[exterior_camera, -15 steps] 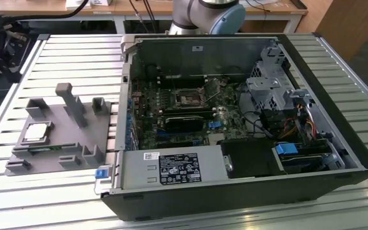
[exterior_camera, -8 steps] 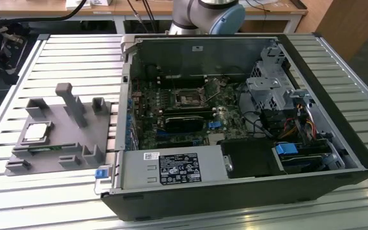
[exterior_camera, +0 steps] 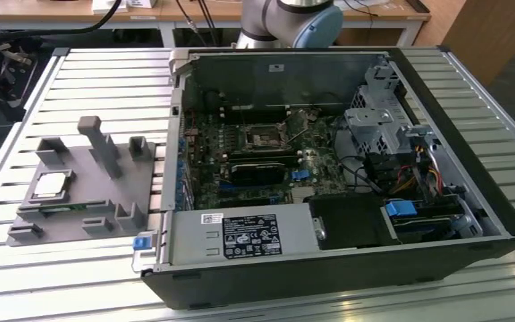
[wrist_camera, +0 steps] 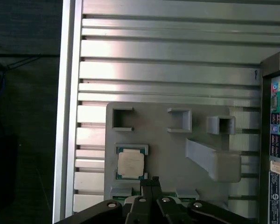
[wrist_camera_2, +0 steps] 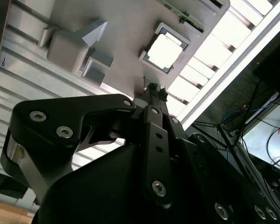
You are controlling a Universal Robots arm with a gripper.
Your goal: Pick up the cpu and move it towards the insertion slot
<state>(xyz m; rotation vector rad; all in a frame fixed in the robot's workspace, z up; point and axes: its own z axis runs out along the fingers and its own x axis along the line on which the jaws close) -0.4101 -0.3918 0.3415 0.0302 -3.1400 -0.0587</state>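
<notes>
Your cpu (wrist_camera: 130,164) lies flat in a square recess of the grey fixture (wrist_camera: 177,154), on the bench (wrist_camera: 168,74) outside the computer case (exterior_camera: 329,282), well apart from the insertion slot (exterior_camera: 265,139). The gripper (wrist_camera: 150,181) hovers just beside it, fingers (wrist_camera: 145,185) together on nothing. You're at the approach, I judge. A grasp needs them parted and centred over the chip's edges.

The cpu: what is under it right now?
The cpu lies in a square recess of the grey holder, which rests on the slatted table. The recess floor beneath the chip is covered.
</notes>
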